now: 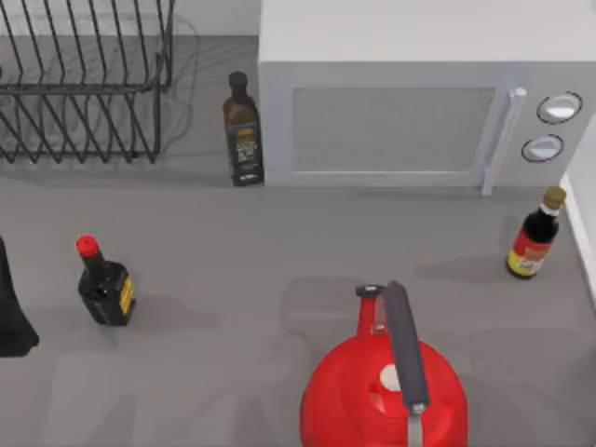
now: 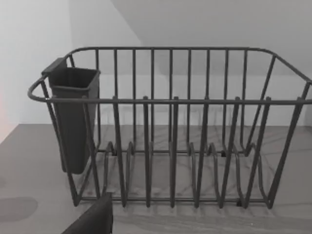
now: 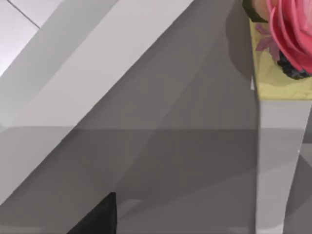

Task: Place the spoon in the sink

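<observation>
The spoon's place cannot be told from these views, and the same holds for the sink. The grey desk (image 1: 279,251) carries a black wire dish rack (image 1: 84,84) at its far left corner, with a dark cutlery cup (image 2: 73,122) hung on the inside of one end wall. A white microwave (image 1: 410,93) stands at the far right, door closed. A green bottle (image 1: 244,135) stands upright between rack and microwave, just beside the microwave's left corner. A dark bottle with a red cap (image 1: 104,284) stands on the left, well apart from a brown bottle with a red label (image 1: 534,237) on the right. A red kettle (image 1: 372,391) with a dark handle (image 1: 405,345) sits at the near edge.

The left arm (image 1: 13,307) rests at the desk's left edge. A dark part of the left pincer (image 2: 92,218) points toward the rack; whether it is spread or pressed together cannot be told. A dark part of the right pincer (image 3: 97,217) hangs over bare desk near a box printed with a pink flower (image 3: 287,29); its state cannot be told either.
</observation>
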{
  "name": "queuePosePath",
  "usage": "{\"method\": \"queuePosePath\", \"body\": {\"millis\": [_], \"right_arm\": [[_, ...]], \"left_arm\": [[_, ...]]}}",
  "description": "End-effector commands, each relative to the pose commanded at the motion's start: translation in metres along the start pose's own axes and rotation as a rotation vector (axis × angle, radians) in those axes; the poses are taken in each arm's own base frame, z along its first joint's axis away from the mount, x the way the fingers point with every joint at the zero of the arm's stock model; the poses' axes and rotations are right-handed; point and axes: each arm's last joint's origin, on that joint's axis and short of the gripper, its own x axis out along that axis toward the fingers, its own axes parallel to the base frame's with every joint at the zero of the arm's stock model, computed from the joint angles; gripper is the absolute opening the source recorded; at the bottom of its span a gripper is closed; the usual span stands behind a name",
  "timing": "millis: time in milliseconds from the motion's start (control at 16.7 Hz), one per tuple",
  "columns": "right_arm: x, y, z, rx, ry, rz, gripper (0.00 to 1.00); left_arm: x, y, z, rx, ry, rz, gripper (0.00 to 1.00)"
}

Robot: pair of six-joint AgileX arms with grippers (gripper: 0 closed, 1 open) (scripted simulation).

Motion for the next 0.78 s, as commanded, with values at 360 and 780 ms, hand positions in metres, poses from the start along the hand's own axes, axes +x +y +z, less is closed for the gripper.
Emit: {"method": "queuePosePath", "body": {"millis": [360,780], "right_arm": [[-0.031,0.004,0.004,-0.007,-0.033,0.004,0.00],[-0.102,0.003,0.003,-0.007,-0.009,-0.017,0.00]], "left_arm": [[0.000,0.000,0.000,0.000,0.000,0.000,1.00],[0.000,0.000,0.000,0.000,0.000,0.000,1.00]]}}
